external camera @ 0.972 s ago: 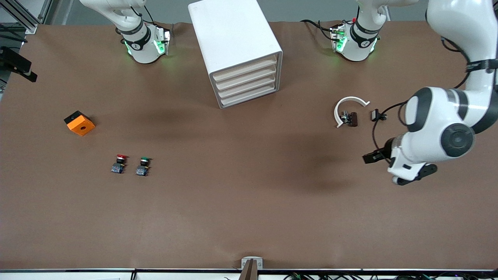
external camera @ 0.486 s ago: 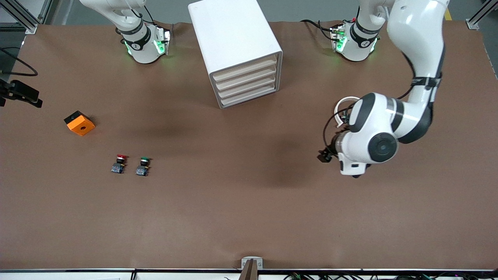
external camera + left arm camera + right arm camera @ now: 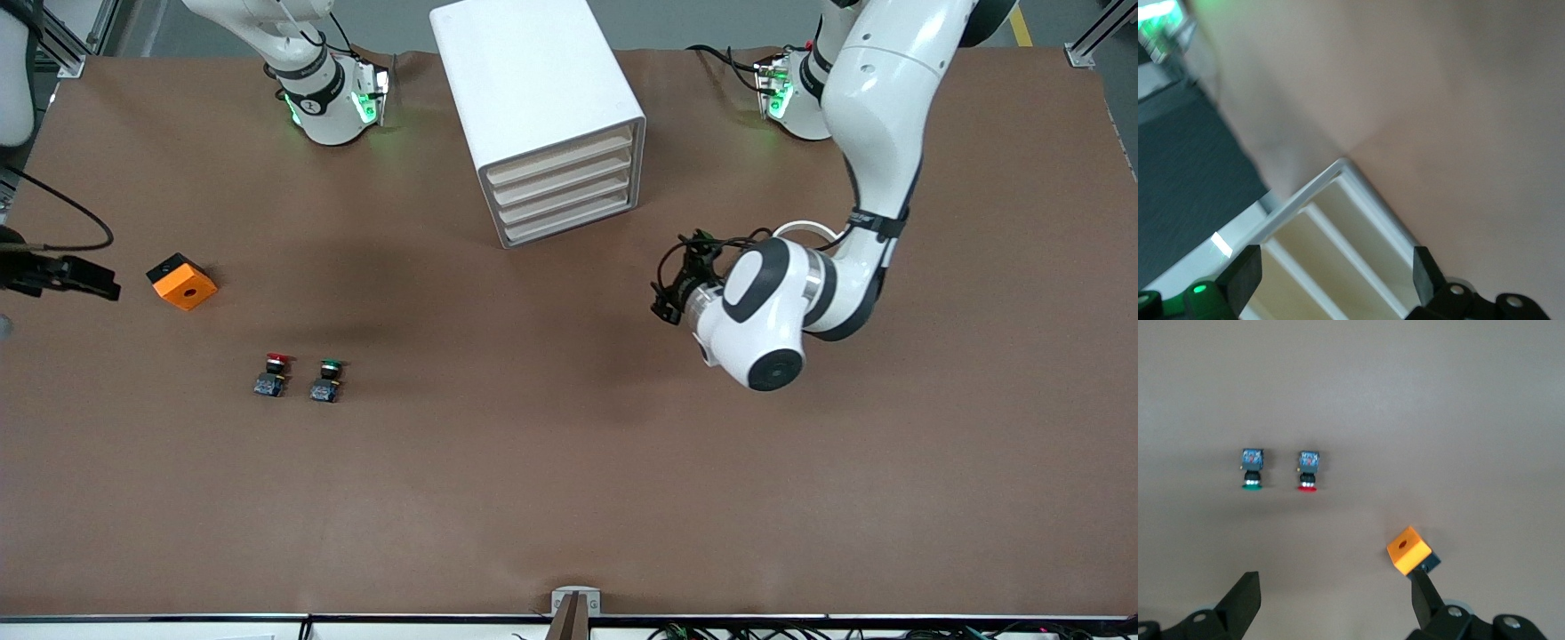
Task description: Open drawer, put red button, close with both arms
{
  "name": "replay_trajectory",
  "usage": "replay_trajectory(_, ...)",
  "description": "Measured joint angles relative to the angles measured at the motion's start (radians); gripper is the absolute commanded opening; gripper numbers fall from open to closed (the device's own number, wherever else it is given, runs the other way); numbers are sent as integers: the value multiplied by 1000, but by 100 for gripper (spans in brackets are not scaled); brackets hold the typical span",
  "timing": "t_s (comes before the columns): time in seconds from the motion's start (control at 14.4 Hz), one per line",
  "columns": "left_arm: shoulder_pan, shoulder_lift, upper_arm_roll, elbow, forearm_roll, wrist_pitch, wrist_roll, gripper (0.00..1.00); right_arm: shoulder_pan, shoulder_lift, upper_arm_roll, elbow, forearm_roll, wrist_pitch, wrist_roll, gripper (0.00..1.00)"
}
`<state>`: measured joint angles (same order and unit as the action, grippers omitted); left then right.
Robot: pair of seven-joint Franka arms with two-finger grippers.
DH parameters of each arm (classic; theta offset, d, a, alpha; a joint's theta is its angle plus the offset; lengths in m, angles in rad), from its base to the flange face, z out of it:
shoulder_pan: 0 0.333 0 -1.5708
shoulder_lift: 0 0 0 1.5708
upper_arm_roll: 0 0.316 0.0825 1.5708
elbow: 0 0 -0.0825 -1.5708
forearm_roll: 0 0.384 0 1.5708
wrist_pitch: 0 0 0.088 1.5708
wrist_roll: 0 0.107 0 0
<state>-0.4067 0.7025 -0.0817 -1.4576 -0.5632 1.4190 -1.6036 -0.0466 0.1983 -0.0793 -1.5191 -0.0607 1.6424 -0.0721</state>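
Lying on table (image 3: 569,498) toward right arm's end: red button (image 3: 274,374), just beside green button (image 3: 327,380), nearer front camera than orange block (image 3: 181,282). Right gripper (image 3: 1335,600) hanging over table near orange block, jaws spread wide, gripping nothing, well apart from red button. Left gripper (image 3: 1335,277) hovering in front of closed drawer unit (image 3: 542,116), jaws wide, empty.

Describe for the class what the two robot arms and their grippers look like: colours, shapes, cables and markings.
Both arms are glossy white, built of rounded segments with black joint bands. The left arm has a round black cap at its elbow and black cables looped near its wrist. Each base glows green. The left gripper and right gripper are small and black, each with two blunt fingers.
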Motion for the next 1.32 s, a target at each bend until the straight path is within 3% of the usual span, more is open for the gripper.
replay_trajectory(0.07,-14,16,0,2,-37,-29,-59,100,0,25,0,-7,12,48,0,100)
replay_trajectory(0.14,-23,30,-1,4,-69,-54,-108,93,0,52,1,-17,33,96,0,100)
replay_trajectory(0.21,-32,43,-1,5,-96,-72,-150,60,0,79,1,-29,53,146,3,100)
replay_trajectory(0.49,-64,78,-2,6,-152,-153,-256,56,6,147,4,-118,67,352,97,100)
replay_trajectory(0.56,-67,84,-2,6,-167,-170,-276,48,9,151,5,-156,67,405,109,100)
replay_trajectory(0.62,-69,94,-2,5,-183,-184,-300,47,11,153,5,-196,68,458,118,100)
replay_trajectory(0.9,-85,134,-2,5,-256,-201,-352,47,2,195,3,-320,98,652,142,100)
replay_trajectory(1.32,-129,197,-2,3,-313,-201,-376,47,9,326,5,-376,119,870,145,100)
